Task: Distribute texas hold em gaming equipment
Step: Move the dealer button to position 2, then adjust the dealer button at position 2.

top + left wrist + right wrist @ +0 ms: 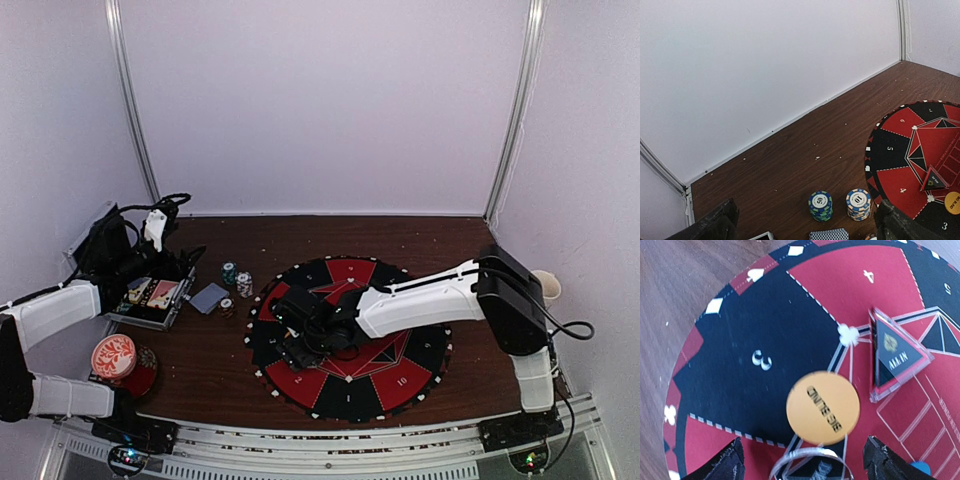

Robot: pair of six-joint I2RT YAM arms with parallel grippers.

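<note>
**Operator:** Where did the orange button end up?

**Spotter:** It lies flat on the mat, where black segment 3 meets the red inner field, just beside a white club mark. Your right gripper hangs right over that spot with its fingers spread apart, and nothing is clamped between them. The button sits clear of both tips.

**Operator:** Anything else under that hand?

**Spotter:** A clear triangular ALL IN plate rests nearer the mat's centre, close to the button but apart from it. A clear-rimmed piece shows between your fingers at the bottom edge of the view, with a gap on either side. A sliver of a blue disc peeks in on the mat's inner red field.

**Operator:** And my left side?

**Spotter:** Your left gripper is off the mat, over the table, with its fingers wide apart and empty. Ahead of it, just outside the mat's rim, stand two chip stacks: the teal chips and, nearer the mat, the white chips. They stand side by side, not touching. The deck of cards lies a little farther from the mat than the chips, back up. Farther from the mat again you have the open case and the patterned disc.
</note>
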